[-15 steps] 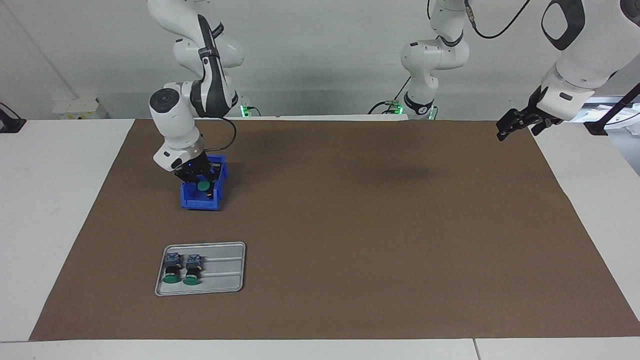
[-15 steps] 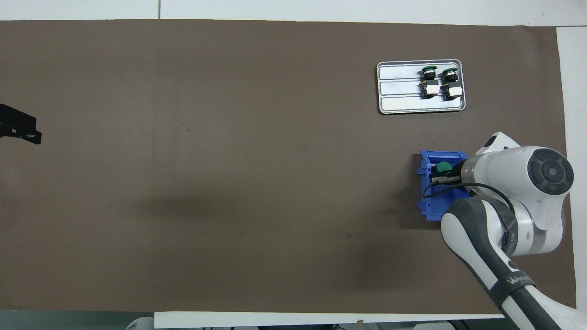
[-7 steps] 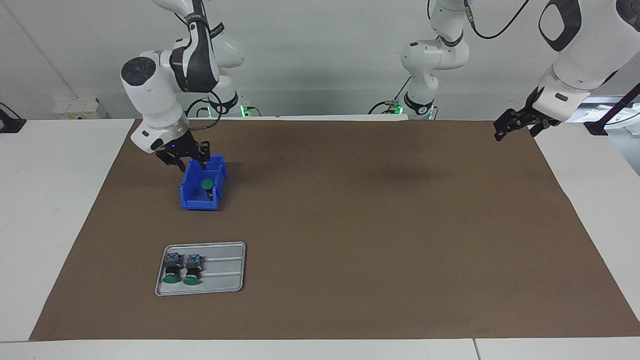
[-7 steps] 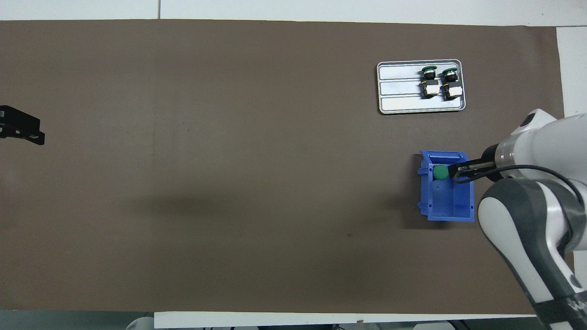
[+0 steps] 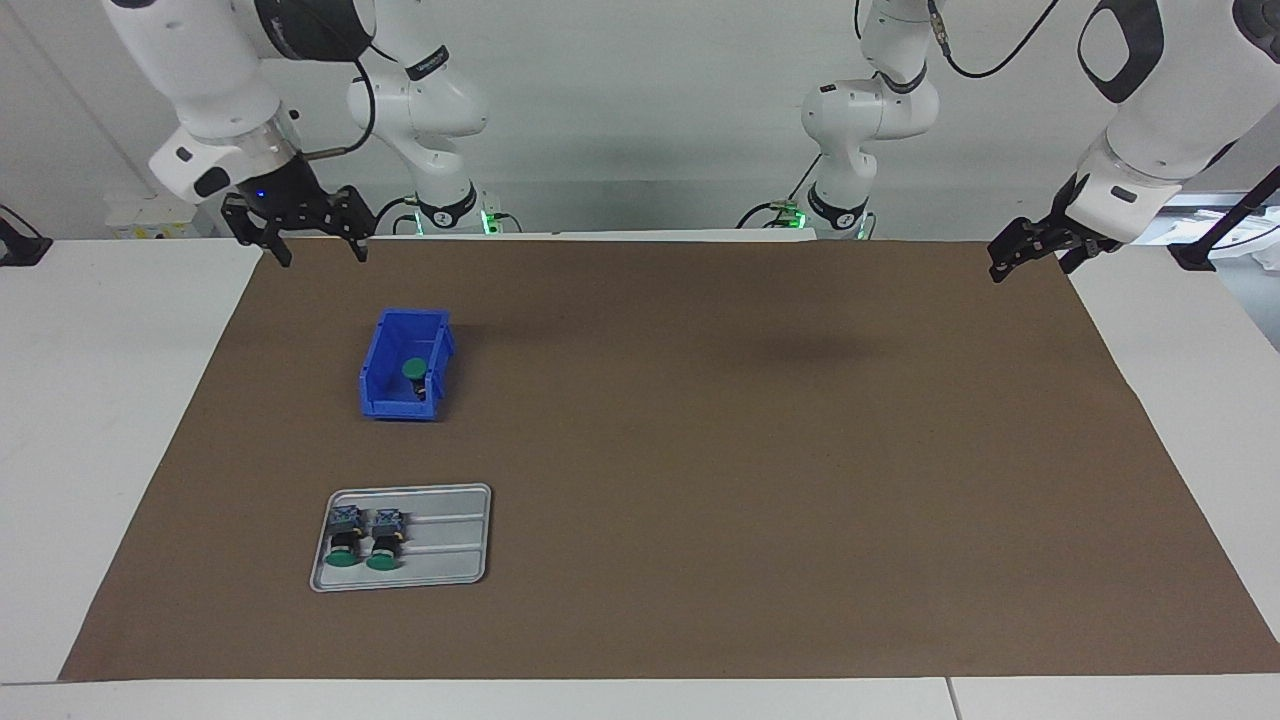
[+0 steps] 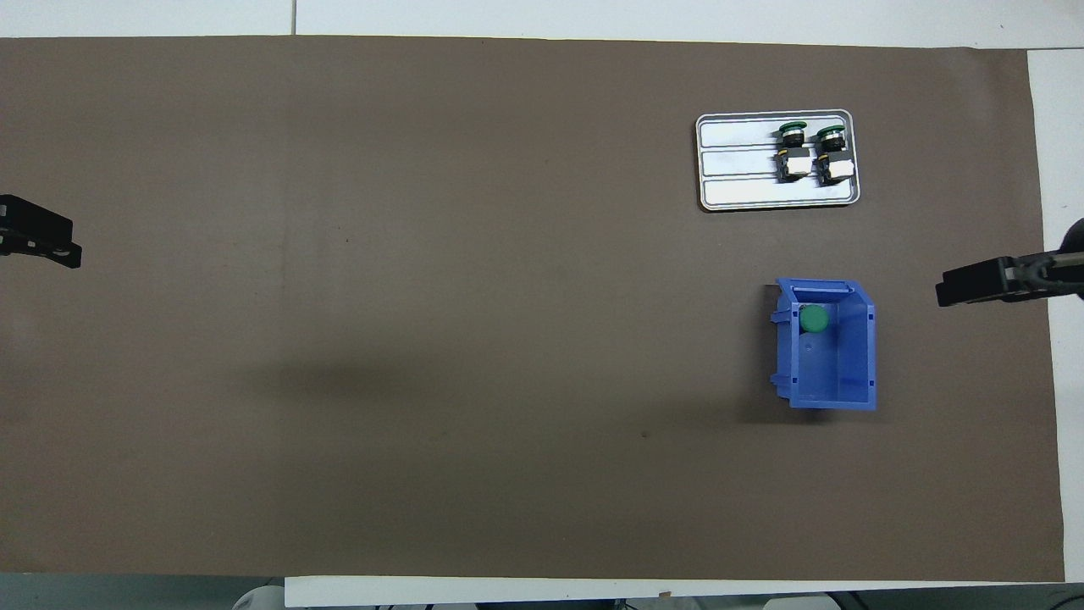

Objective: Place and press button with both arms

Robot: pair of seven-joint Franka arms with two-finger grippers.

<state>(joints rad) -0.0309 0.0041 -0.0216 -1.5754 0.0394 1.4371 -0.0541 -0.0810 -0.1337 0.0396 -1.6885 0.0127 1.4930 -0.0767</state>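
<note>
Right pincer (image 5: pixel 305 240) lifted off blue bin (image 5: pixel 375 398), jaws spread, empty. Button (image 5: pixel 410 369) stands in bin. Placing done; pressing next. Left pincer (image 5: pixel 1030 250) waits, open, empty, over the worktop's edge.

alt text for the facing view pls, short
A green-capped button stands in a blue bin on a brown mat, with two more buttons lying on a grey tray farther from the robots. The right gripper hangs over the mat's edge with its jaws open; the left gripper waits at the left arm's end.
</note>
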